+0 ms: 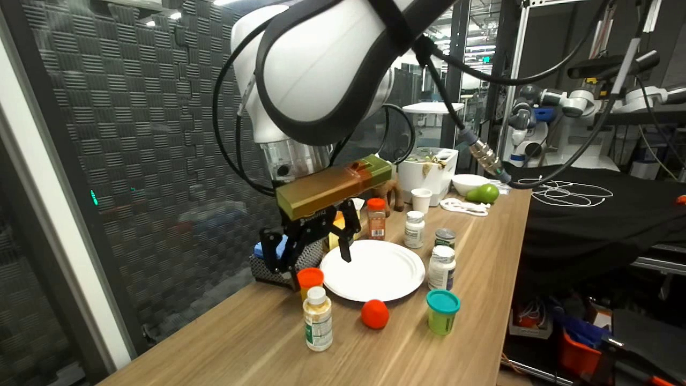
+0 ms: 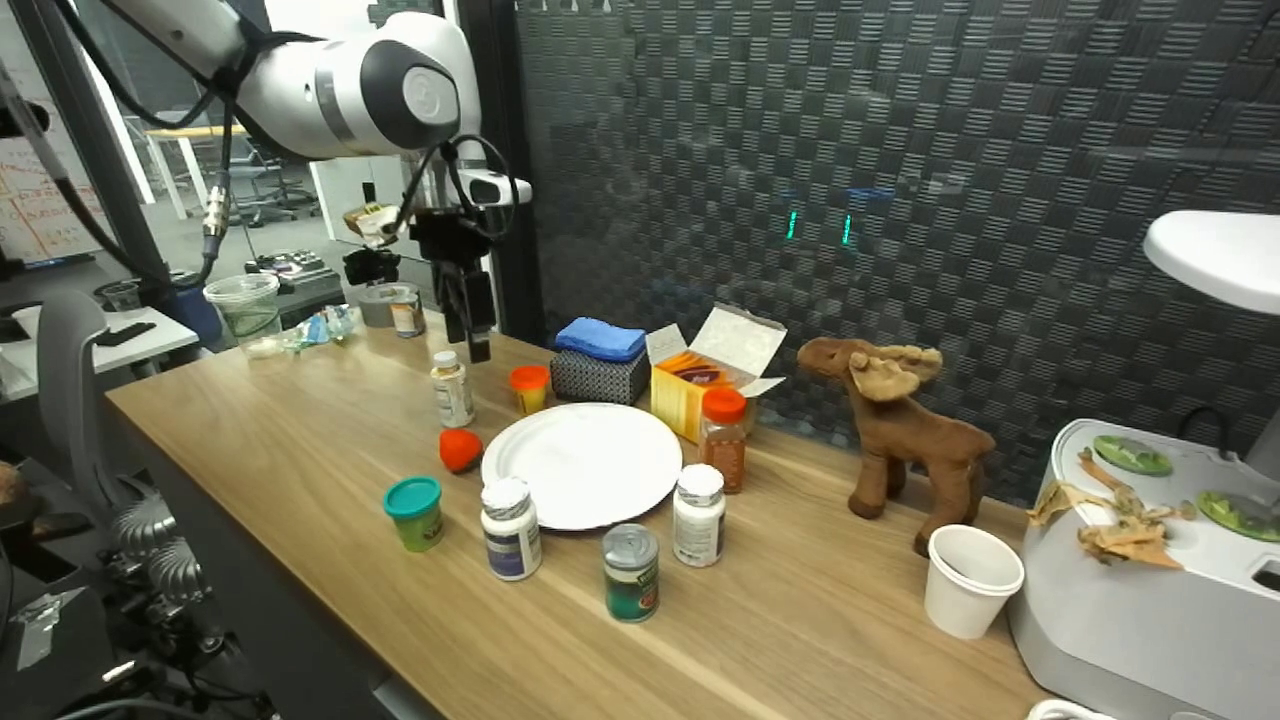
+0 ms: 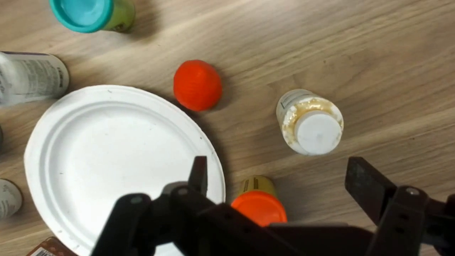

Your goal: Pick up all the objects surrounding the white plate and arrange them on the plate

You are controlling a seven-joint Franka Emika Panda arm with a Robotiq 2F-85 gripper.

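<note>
In an exterior view, the white plate [image 1: 373, 271] is lying flat on the wooden tabletop [image 1: 257, 343], and the objects stand around it: the yellow-smeared white bottle [image 1: 318, 324], the orange-lidded tub [image 1: 310, 277], the red rounded object [image 1: 374, 314], the teal-lidded tub [image 1: 442, 313], the purple-labelled bottle [image 1: 441, 269], the can [image 1: 445, 237], one more white bottle [image 1: 414, 229] and the spice jar [image 1: 376, 222]. This view alone shows the green pear [image 1: 486, 193] near a white bowl [image 1: 467, 183]. The pincer [image 1: 321, 274] has its two tips apart.

In an exterior view, the brown plush moose [image 2: 905, 440] appears whole, and so does the open yellow-and-white carton [image 2: 673, 402] with its flaps up. The can shows here its green label. The pincer is hanging above the tabletop, but it is seen from the side, so from here the gap cannot be judged.

In the wrist view, the fingers [image 3: 369, 188] are spread wide and the pincer is empty. One finger covers a part of the plate's edge. The orange-lidded tub appears between them, lower down and partly hidden by the mechanism. Both fingertips look clear of it and of the yellow-smeared white bottle. Only here are small dark specks visible on the plate.
</note>
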